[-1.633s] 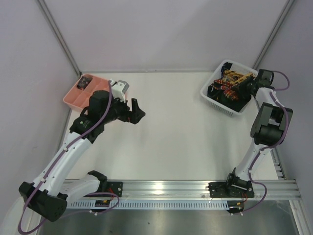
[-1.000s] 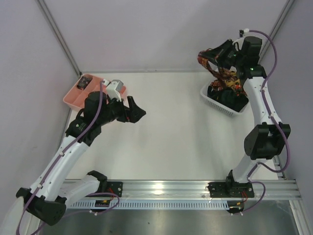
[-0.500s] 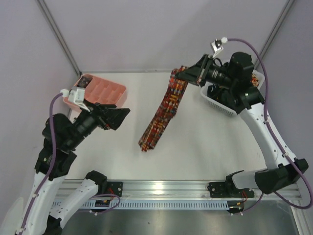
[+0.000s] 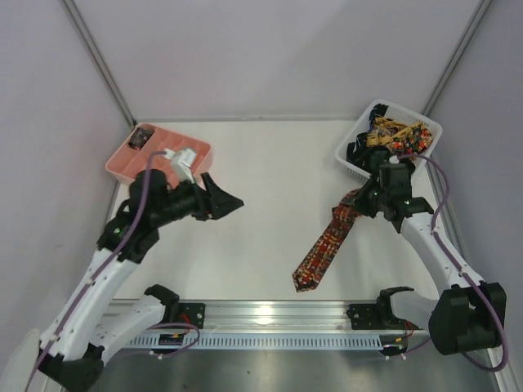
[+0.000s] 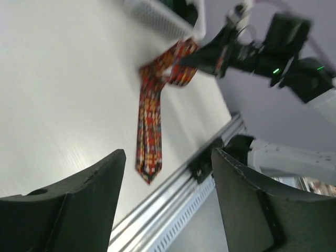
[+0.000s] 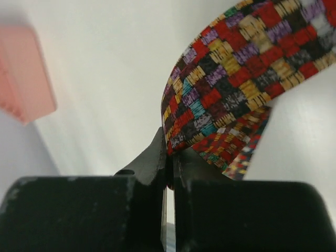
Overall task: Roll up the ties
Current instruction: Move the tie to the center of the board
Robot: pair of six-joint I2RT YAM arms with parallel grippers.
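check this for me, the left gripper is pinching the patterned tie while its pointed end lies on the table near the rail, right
Not quite: it is the right gripper that pinches the patterned tie, as the top external view shows. The left gripper is open and holds nothing. The rest is right.

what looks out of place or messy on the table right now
Nothing spilled or damaged. One patterned tie sprawls diagonally across the table, its top end doubled over and pinched in the right end effector. More ties sit tangled in the white basket.
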